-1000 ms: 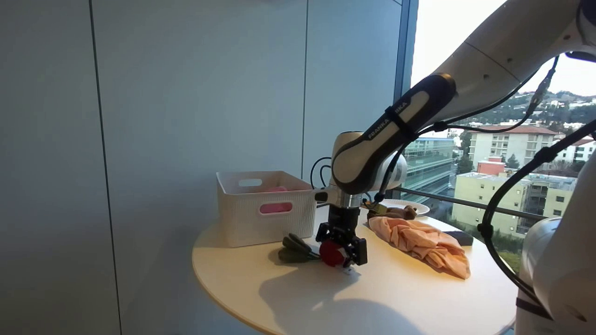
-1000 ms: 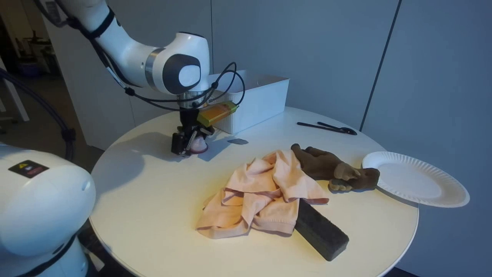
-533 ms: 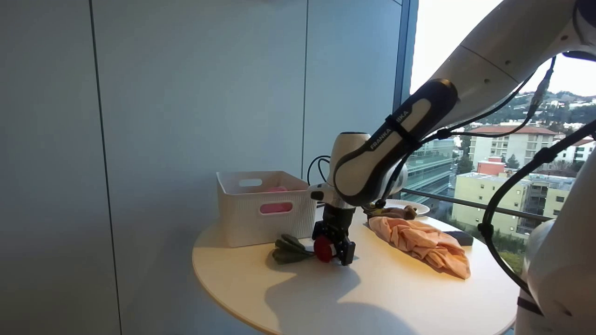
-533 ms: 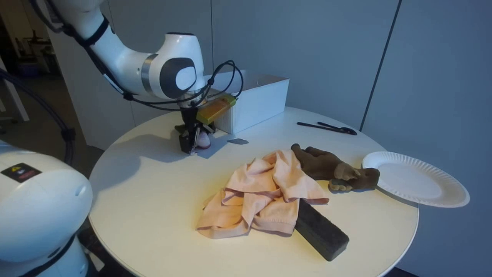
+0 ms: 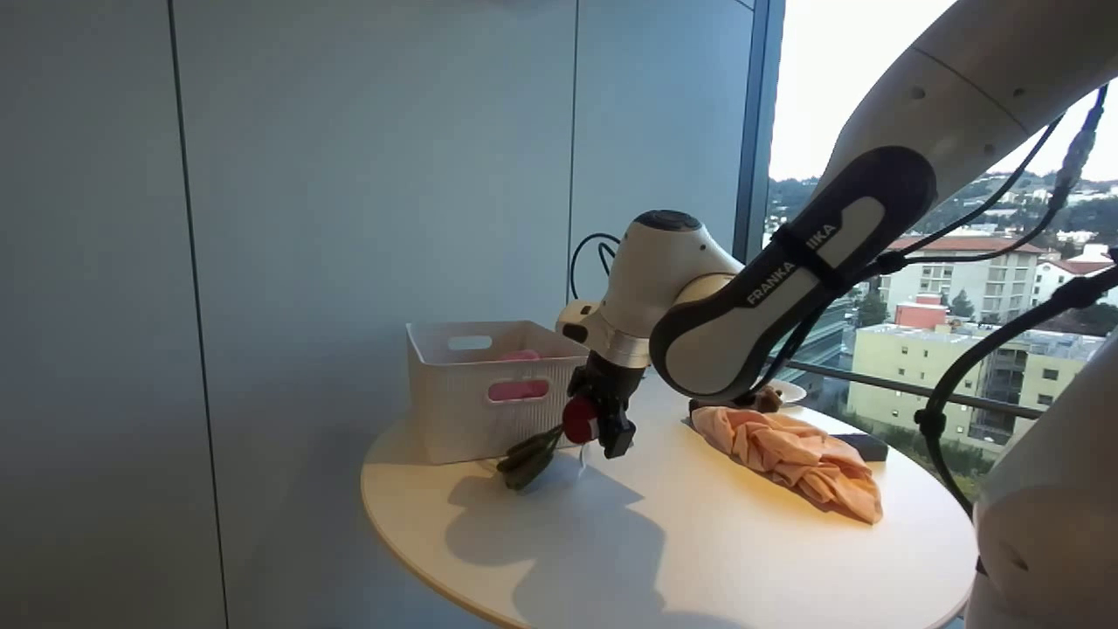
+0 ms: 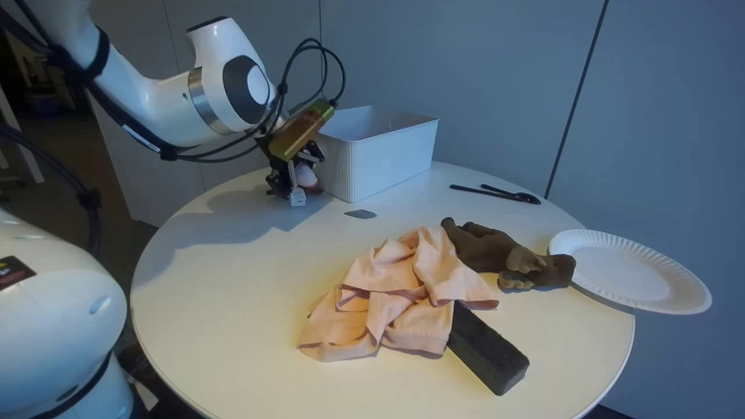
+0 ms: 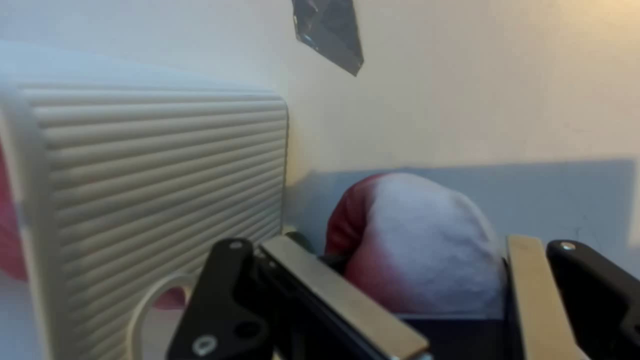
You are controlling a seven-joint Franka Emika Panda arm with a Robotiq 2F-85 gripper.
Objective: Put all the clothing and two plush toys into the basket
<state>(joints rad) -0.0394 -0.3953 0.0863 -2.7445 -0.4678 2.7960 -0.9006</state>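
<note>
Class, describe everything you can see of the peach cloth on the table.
The peach cloth looks like thin, soft fabric with what may be a hem. It lies crumpled on the table in loose, uneven folds. It seems to drape over one end of a dark block; a brown plush toy lies right beside it, perhaps touching.

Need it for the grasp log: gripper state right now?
Gripper: closed on the red-and-white plush, holding it.

Red-white-green plush (image 7: pixel 425 245), ribbed white basket (image 7: pixel 170 165); peach cloth (image 6: pixel 396 297), brown toy (image 6: pixel 492 250)
</note>
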